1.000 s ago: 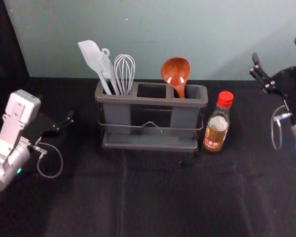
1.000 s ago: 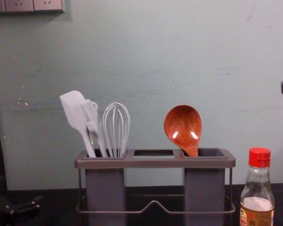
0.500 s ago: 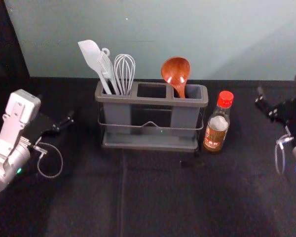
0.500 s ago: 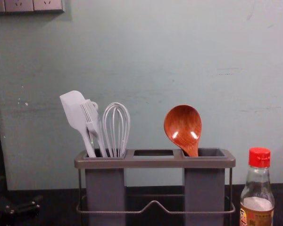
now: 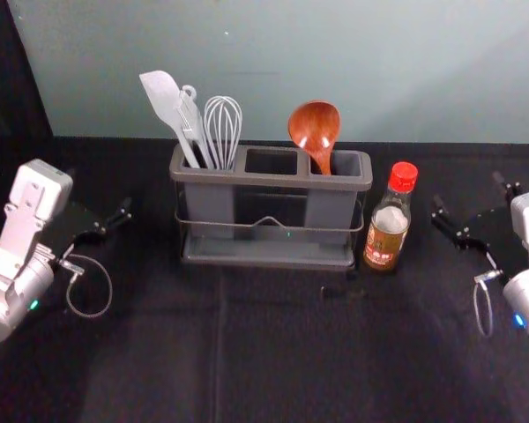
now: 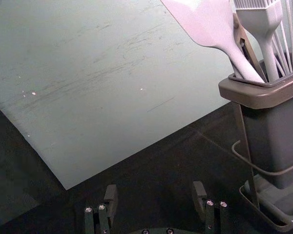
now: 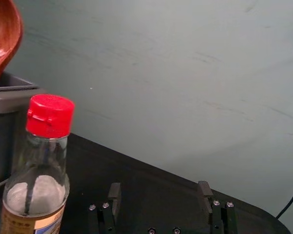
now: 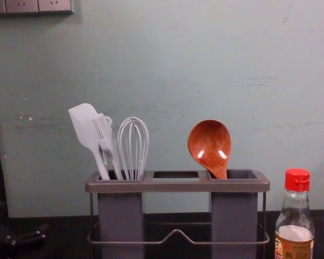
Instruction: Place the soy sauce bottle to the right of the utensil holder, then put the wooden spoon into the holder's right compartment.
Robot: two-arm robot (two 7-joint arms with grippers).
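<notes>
The soy sauce bottle (image 5: 387, 233) stands upright on the desk (image 5: 282, 352), just beside the right end of the utensil holder (image 5: 264, 180), its red cap (image 5: 403, 177) on top. The wooden spoon (image 5: 315, 127) is in the holder's right compartment, bowl up and handle down inside — it leans a little toward the holder's middle, with the handle near the left side of that compartment.

The right hand (image 5: 471, 196) is out to the right of the holder, beyond the bottle and apart from it. It is open, its two fingers (image 7: 115, 194) spread wide with nothing between them. The left hand (image 5: 102, 194) is off to the left of the holder, also open and holding nothing.

In the holder's left compartment are a pale spatula (image 5: 162, 95), a brush (image 5: 190, 123) and a whisk (image 5: 222, 125), all heads up — the spatula is farthest left and tilts outward past the holder's end. A bent wire rail (image 5: 234, 226) runs across the front of the holder, below its rim. Behind the holder rises a grey-green wall (image 5: 273, 62).
</notes>
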